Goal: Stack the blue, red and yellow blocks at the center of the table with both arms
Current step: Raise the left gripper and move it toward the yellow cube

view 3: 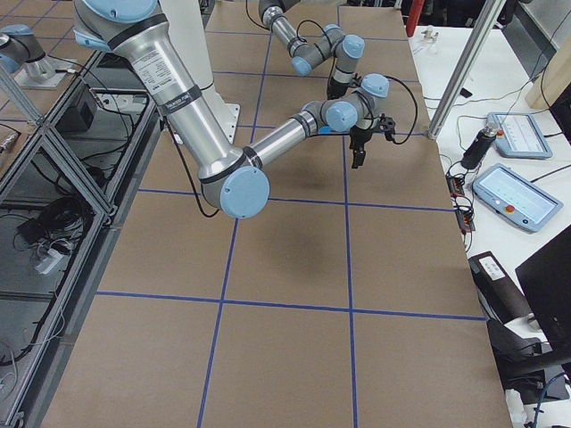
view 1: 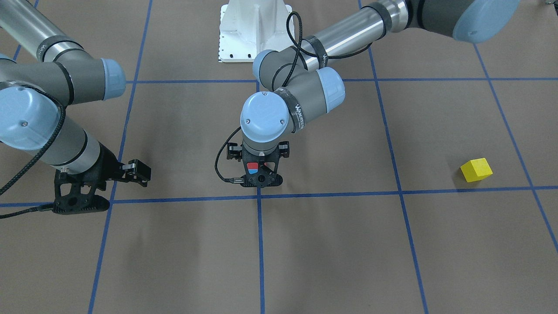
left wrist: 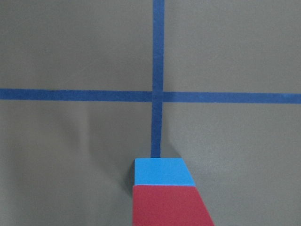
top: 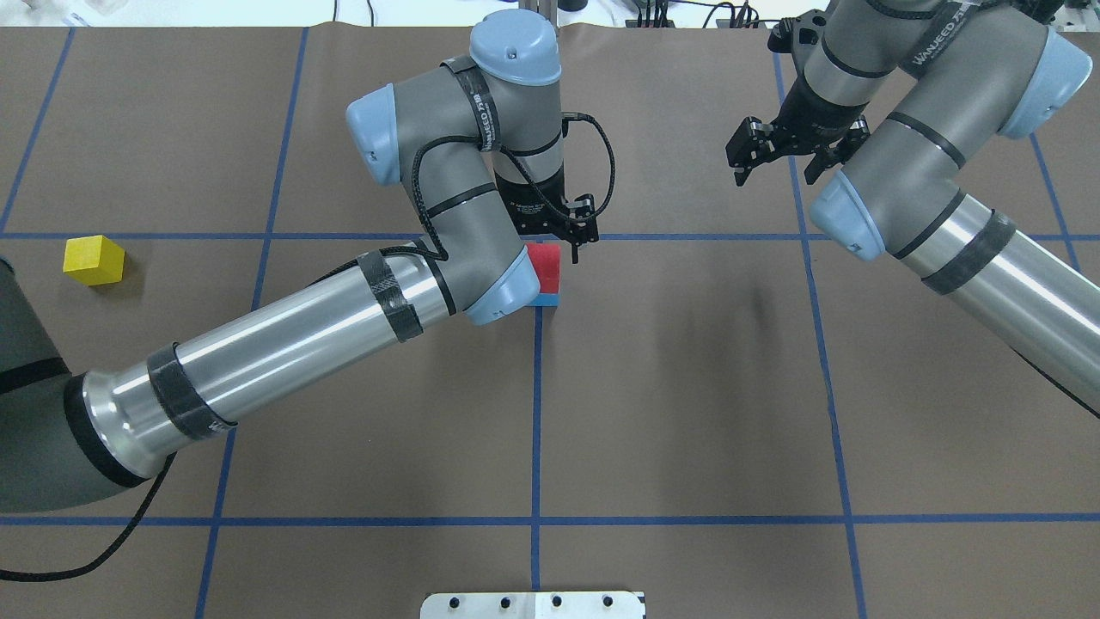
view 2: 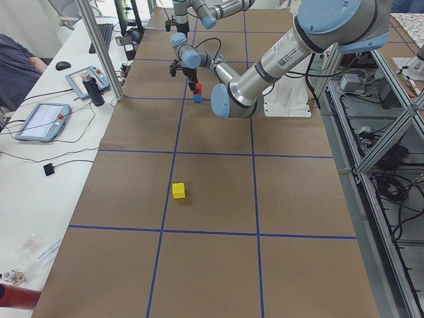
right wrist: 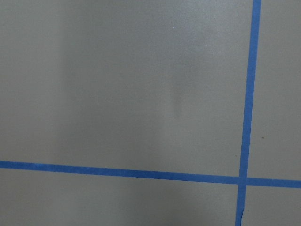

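While the left arm reaches to the middle of the table (top: 687,387), the left gripper (top: 563,232) hangs directly over a small stack of two. The red block (top: 543,265) sits on the blue block (top: 545,300), with their sides well aligned, and the blue one stands on the brown paper. The stack is just beside the crossing of the blue tape lines (top: 539,236), on the side toward the robot; the left wrist view shows the same crossing beyond the two blocks. One black finger (top: 574,248) comes down just beside the far right corner of the red block. The jaws are open and do not pinch the red block.

The yellow block (top: 94,260) lies alone on the robot's left side of the table, well apart from the stack, and nothing touches it. It is turned a little against the tape lines.

The right gripper (top: 773,172) hovers over the far right part of the table, near a lengthwise tape line, well apart from all three blocks. Its fingers are spread and hold nothing. The right wrist view shows only brown paper and two crossing tape lines below it.
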`<action>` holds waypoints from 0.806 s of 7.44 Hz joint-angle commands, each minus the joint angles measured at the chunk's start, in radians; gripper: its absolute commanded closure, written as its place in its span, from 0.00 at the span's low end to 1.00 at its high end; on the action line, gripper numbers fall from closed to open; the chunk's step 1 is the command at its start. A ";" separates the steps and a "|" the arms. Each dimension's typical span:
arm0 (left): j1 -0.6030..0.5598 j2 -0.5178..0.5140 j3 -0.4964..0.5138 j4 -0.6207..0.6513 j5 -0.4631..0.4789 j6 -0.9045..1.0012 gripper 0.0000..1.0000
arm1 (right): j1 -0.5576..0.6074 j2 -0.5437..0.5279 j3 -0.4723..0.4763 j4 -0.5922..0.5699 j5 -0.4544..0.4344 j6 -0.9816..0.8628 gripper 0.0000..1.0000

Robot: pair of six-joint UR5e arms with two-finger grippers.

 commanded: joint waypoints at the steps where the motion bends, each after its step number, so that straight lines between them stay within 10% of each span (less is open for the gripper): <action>1: -0.005 -0.007 -0.043 0.010 0.002 -0.012 0.00 | 0.000 0.001 0.003 0.000 0.001 0.001 0.01; 3: -0.046 0.008 -0.172 0.039 0.000 -0.012 0.00 | 0.002 0.003 0.003 0.000 0.001 -0.002 0.01; 6: -0.189 0.348 -0.550 0.027 -0.009 0.020 0.00 | 0.003 0.003 0.003 0.000 0.001 -0.005 0.01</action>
